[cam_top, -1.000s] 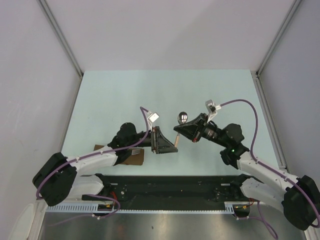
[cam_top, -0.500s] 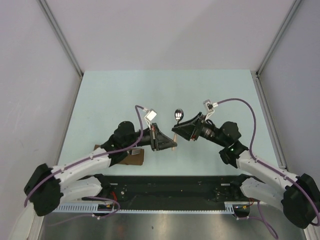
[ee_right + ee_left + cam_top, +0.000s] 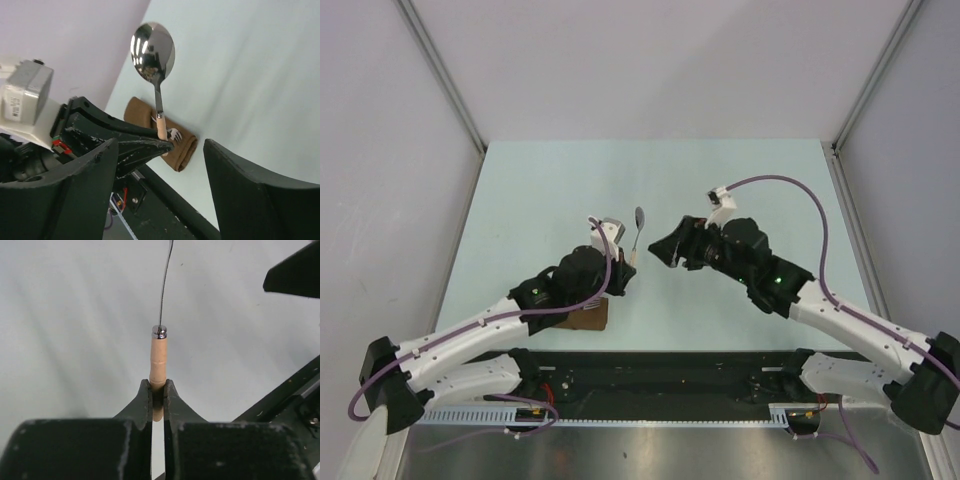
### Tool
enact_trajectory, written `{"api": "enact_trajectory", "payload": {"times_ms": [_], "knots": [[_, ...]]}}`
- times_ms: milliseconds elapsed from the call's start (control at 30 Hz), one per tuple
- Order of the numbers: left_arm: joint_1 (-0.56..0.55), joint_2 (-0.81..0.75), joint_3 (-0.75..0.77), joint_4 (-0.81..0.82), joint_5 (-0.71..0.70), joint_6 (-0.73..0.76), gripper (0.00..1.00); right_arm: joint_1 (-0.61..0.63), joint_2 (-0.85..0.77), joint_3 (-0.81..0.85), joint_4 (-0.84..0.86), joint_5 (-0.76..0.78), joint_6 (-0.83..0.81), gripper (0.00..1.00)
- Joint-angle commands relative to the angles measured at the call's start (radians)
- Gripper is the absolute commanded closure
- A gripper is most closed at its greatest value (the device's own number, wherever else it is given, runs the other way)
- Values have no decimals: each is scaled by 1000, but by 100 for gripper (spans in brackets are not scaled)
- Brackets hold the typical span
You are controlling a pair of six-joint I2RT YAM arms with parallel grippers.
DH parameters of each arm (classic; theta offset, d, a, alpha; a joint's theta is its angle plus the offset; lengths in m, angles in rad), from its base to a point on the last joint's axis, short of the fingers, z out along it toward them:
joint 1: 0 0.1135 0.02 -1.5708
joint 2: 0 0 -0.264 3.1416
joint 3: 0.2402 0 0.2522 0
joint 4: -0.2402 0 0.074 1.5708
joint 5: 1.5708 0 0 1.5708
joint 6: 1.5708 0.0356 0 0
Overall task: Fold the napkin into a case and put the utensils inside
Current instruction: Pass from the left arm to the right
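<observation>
My left gripper [image 3: 630, 262] [image 3: 158, 390] is shut on the pale wooden handle of a silvery spoon [image 3: 639, 217] [image 3: 159, 357] [image 3: 152, 50], which stands bowl-up above the table. To its right, my right gripper [image 3: 663, 253] [image 3: 160, 152] is open and holds nothing, its fingers apart from the spoon. The brown napkin [image 3: 586, 318] [image 3: 182, 147] lies folded into a narrow case near the front edge, mostly hidden under my left arm in the top view. The tines of a fork [image 3: 175, 134] stick out of its end.
The pale green table [image 3: 540, 200] is walled left, back and right. A black rail [image 3: 650, 365] runs along the front edge just in front of the case. One right-gripper finger [image 3: 295, 272] shows at the top right of the left wrist view.
The spoon passed from my right gripper to my left. The left gripper shut on the handle, the right opened and drew back, and the left moved the spoon leftward.
</observation>
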Motion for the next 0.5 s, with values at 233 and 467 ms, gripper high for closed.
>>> {"api": "enact_trajectory", "payload": {"times_ms": [233, 467], "knots": [[-25, -14, 45, -38, -104, 5, 100, 129, 238, 149, 81, 187, -48, 43], [-29, -12, 51, -40, -98, -1, 100, 151, 347, 205, 109, 215, -48, 43]]}}
